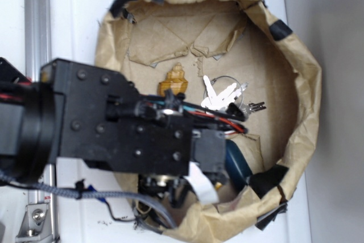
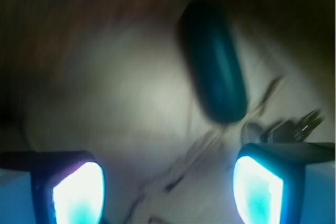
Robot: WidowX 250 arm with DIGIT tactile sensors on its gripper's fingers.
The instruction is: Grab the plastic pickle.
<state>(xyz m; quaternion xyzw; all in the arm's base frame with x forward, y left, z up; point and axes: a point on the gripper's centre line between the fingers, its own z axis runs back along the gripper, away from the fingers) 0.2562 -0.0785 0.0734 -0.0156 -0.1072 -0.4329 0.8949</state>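
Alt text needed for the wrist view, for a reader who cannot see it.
A dark green plastic pickle lies tilted on a pale surface, ahead of the open gripper, whose two glowing fingertips frame the bottom corners. The image is blurred; keys show dimly beside the pickle's near end.

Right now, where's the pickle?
Exterior view: pickle lies low in the paper bowl, beside the claw, below the keys.
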